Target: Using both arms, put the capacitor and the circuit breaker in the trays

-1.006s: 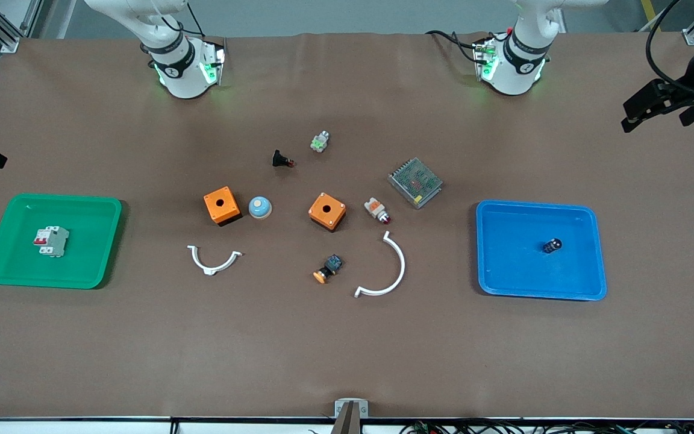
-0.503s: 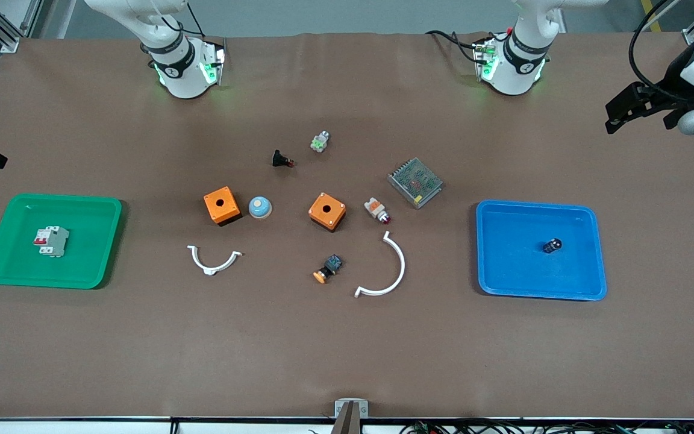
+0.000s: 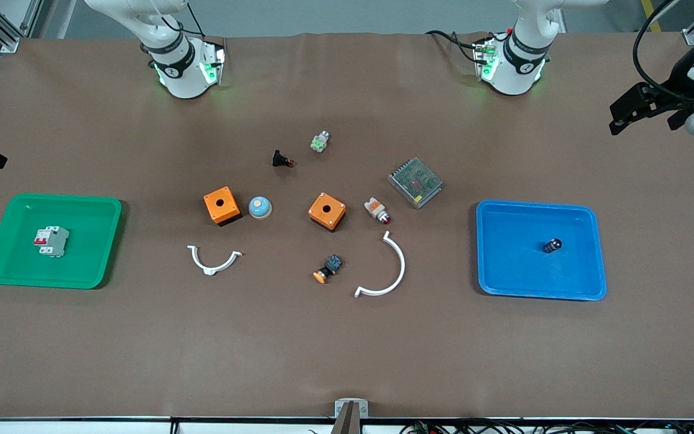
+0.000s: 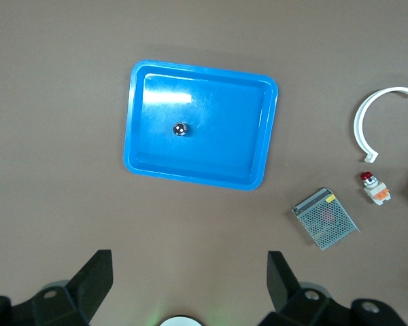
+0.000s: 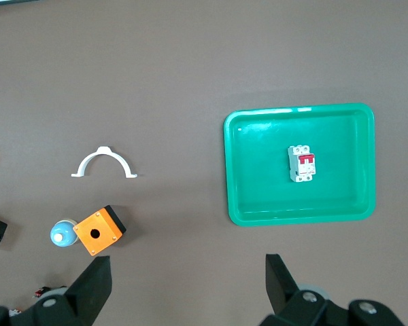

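The capacitor point(image 3: 552, 245), a tiny dark cylinder with a silvery top, stands in the blue tray point(image 3: 503, 271) at the left arm's end; it also shows in the left wrist view point(image 4: 181, 128). The circuit breaker point(image 3: 52, 241), white-grey with red levers, lies in the green tray point(image 3: 94, 265) at the right arm's end, also in the right wrist view point(image 5: 301, 164). My left gripper point(image 4: 188, 275) is open and empty, high beside the blue tray. My right gripper point(image 5: 188, 278) is open and empty, high beside the green tray.
Mid-table lie two orange boxes point(image 3: 221, 205) point(image 3: 327, 211), a blue dome point(image 3: 259, 207), two white arcs point(image 3: 214, 259) point(image 3: 386, 271), a metal mesh box point(image 3: 415, 181), a white-and-orange indicator point(image 3: 377, 210), a black push-button point(image 3: 282, 159) and an orange-capped button point(image 3: 328, 268).
The left hand has shifted slightly above the table's end. The capacitor, the circuit breaker and the right arm have not moved.
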### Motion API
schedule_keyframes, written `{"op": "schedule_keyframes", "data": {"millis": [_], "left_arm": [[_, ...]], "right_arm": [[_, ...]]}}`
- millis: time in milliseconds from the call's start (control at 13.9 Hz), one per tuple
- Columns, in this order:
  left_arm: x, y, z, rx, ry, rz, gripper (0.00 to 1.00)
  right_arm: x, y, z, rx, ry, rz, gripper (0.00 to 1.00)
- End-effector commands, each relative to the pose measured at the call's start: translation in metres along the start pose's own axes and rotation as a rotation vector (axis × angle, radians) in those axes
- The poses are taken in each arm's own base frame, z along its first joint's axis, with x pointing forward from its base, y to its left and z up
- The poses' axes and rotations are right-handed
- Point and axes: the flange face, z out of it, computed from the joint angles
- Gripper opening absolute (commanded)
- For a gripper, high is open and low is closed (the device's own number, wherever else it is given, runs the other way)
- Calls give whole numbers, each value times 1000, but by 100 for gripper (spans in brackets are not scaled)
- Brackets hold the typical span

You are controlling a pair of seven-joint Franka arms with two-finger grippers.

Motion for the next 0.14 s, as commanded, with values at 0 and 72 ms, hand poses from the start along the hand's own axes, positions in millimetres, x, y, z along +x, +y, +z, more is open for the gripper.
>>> {"op": "schedule_keyframes", "data": {"millis": [0,72], "left_arm": [[4,2,-5,16,13,16,100],[5,2,-4,16,11,17,100]], "right_arm": [[3,-1,-5,-17,5,-1,100],[4,-1,-4,-18,4,-1,100]]}}
